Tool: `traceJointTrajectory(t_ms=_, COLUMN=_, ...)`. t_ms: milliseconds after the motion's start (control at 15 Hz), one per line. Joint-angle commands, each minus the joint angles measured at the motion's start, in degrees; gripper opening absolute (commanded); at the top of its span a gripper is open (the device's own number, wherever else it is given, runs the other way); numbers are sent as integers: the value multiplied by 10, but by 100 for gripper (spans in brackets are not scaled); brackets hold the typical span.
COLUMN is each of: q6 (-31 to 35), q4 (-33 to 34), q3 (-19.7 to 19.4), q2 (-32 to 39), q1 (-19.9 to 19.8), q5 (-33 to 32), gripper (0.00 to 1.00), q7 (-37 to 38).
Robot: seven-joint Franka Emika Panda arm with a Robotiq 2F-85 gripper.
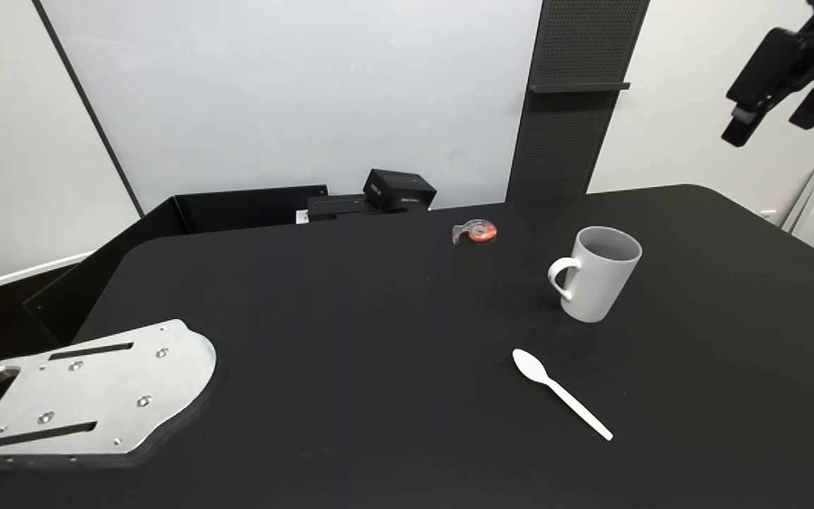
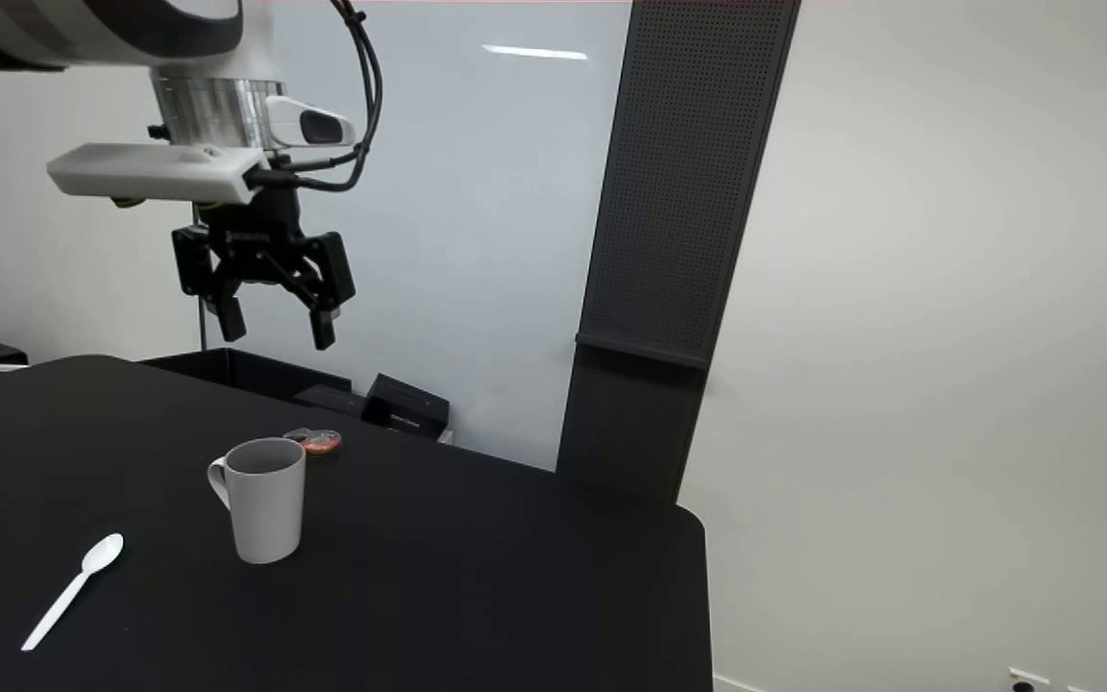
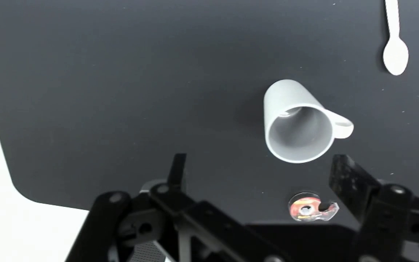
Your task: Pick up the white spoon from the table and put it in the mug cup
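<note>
Hanging spread above the bench (image 3: 122, 94), the pincer (image 2: 279, 334) has the spoon (image 3: 394, 36) beyond the mug (image 2: 266, 505), its bowl (image 3: 395, 56) nearer, handle (image 3: 392, 18) pointing away.

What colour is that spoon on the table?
The spoon is white, seen best in an exterior view.

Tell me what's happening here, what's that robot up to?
A robot arm has its open gripper up over the table, with nothing in it. The white spoon lies on the table near the mug, not touching it. The mug stands upright and empty. The job is to put the spoon in the mug, but it isn't picked up yet.
</note>
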Motion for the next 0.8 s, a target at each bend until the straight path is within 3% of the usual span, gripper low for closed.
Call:
traceJointTrajectory(t_ms=0, q6=-3, q4=31, q3=12, q2=45, q1=29, q5=48, gripper=100, q7=-44)
traceJointTrajectory(t_ms=400, q6=-19, q4=46, q3=34, q2=89, q1=51, q5=130, gripper=100, q7=-164)
traceJointTrajectory(t_ms=733, q6=-10, q4=41, q3=38, q2=115, q1=58, q5=82, gripper=100, q7=-169)
